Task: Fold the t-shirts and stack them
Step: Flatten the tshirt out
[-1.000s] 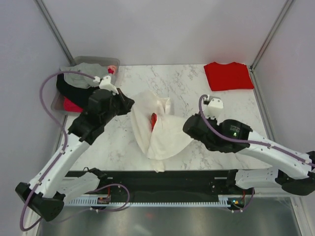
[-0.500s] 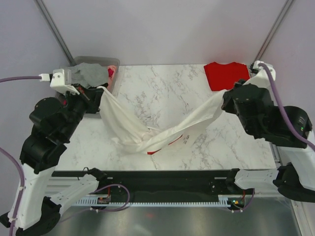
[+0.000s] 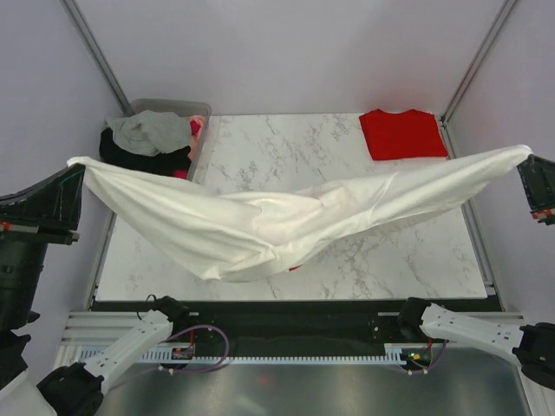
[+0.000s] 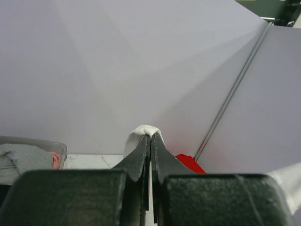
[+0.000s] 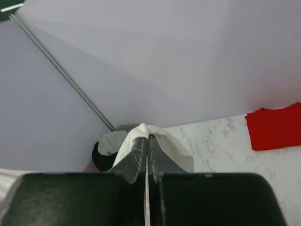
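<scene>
left claw (image 4: 150, 141): jaws pinched tight on a bunched corner of the white tee (image 3: 260, 225), with a nub of cloth poking past the tips. It's off the table's (image 3: 286, 143) left edge, raised above it.

right claw (image 5: 147, 141): same story, clamped on the tee's other end, off the table's right edge and also raised.

The white tee hangs in the air between the two, stretched across the full table width. It sags in the middle toward the table's near edge, and the lowest fold is left of table centre. Can't tell whether the sag touches the table. A bit of red print (image 3: 295, 267) peeks out under the low fold.

red tee (image 3: 403, 134): folded flat at the table's far right corner, apart from the white one.

bin (image 3: 204, 111): at the table's far left corner, with grey cloth (image 3: 152, 130) on top of black cloth (image 3: 130, 156) inside.
</scene>
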{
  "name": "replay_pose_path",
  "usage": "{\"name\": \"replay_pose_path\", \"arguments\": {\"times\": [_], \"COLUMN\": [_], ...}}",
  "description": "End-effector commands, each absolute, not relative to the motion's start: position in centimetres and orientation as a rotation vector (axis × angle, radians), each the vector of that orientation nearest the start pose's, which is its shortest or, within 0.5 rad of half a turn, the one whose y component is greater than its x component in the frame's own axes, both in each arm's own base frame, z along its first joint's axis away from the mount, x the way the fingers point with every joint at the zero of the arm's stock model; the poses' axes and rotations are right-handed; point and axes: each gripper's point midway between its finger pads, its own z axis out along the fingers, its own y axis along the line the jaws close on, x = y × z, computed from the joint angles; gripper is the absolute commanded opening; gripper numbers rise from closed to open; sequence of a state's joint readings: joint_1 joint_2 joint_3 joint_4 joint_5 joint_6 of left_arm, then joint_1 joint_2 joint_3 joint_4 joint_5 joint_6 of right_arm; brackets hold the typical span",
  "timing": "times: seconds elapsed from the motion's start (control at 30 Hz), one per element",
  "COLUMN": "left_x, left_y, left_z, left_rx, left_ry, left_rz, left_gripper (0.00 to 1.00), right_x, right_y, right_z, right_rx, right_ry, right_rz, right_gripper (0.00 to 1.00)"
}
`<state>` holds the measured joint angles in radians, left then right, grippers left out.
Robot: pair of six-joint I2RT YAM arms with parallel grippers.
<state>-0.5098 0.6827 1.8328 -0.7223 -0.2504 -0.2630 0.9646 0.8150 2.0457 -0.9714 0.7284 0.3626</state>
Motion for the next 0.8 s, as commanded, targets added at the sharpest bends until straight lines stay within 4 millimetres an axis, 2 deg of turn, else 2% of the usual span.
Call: {"name": "replay_pose_path", "arguments": {"times": [0.0,0.07,0.1,0.13,0.17,0.2,0.23,0.27,0.3,0.33,0.37,0.4,0.43,0.47,0.5,0.53,0.57,0.6,0.63,0.7,0.77], "left_x": [14.1,18.7,20.7,24.8,26.7,28.6,30.6,33.7,34.9,35.5,36.8,36.4,36.0,35.8,35.5,35.0,34.5,33.9,32.9,32.0,29.9], "left_y": [-4.3,-7.3,-7.7,-9.7,-10.3,-11.5,-12.5,-14.5,-15.7,-16.8,-17.9,-19.3,-19.6,-20.0,-20.0,-19.9,-19.6,-19.3,-18.8,-17.8,-16.8], "left_z": [57.8,54.8,53.4,49.6,47.8,45.6,42.2,37.1,32.9,30.0,25.1,23.1,20.6,19.2,18.3,18.2,17.0,18.4,17.6,17.9,18.3], "left_rx": [-0.023,0.002,-0.027,-0.016,-0.021,0.009,0.037,0.063,0.075,0.093,0.105,0.134,0.131,0.136,0.126,0.103,0.095,0.088,0.081,0.068,0.046], "left_ry": [1.255,1.402,1.465,1.629,1.702,1.783,1.904,2.063,2.193,2.279,2.415,2.488,2.559,2.602,2.626,2.623,2.623,2.572,2.584,2.561,2.537], "left_rz": [-0.495,-0.479,-0.446,-0.387,-0.339,-0.317,-0.287,-0.259,-0.302,-0.341,-0.346,-0.432,-0.444,-0.462,-0.473,-0.478,-0.478,-0.491,-0.479,-0.449,-0.457], "left_gripper": [0.02,0.02,0.02,0.02,0.02,0.02,0.02,0.02,0.02,0.07,0.12,0.13,0.17,0.29,0.39,0.51,0.69,0.77,0.83,0.85,0.82], "right_x": [12.8,13.3,13.7,14.3,14.9,15.2,16.0,16.3,17.0,17.3,17.5,17.7,17.9,18.0,18.0,18.0,18.0,18.2,18.0,18.1,18.0], "right_y": [1.4,2.0,1.8,2.2,1.8,2.2,2.4,2.4,2.2,2.1,2.2,2.2,2.5,2.7,2.9,3.0,3.3,3.7,3.5,3.8,3.9], "right_z": [60.1,59.0,58.3,56.6,55.5,54.5,52.2,51.0,48.4,47.1,45.8,44.7,42.6,41.8,41.1,40.0,39.5,38.6,38.4,37.4,36.9], "right_rx": [0.167,0.164,0.192,0.219,0.272,0.273,0.313,0.335,0.402,0.422,0.434,0.454,0.435,0.456,0.456,0.449,0.450,0.442,0.445,0.434,0.428], "right_ry": [1.294,1.332,1.353,1.408,1.437,1.469,1.535,1.567,1.625,1.653,1.680,1.700,1.754,1.768,1.783,1.803,1.811,1.822,1.818,1.833,1.837], "right_rz": [0.686,0.673,0.649,0.626,0.581,0.574,0.513,0.475,0.395,0.355,0.317,0.287,0.218,0.220,0.209,0.195,0.215,0.207,0.219,0.212,0.215], "right_gripper": [0.00,0.00,0.00,0.00,0.00,0.00,0.00,0.00,0.00,0.00,0.00,0.00,0.00,0.00,0.00,0.00,0.00,0.00,0.00,0.00,0.00]}}
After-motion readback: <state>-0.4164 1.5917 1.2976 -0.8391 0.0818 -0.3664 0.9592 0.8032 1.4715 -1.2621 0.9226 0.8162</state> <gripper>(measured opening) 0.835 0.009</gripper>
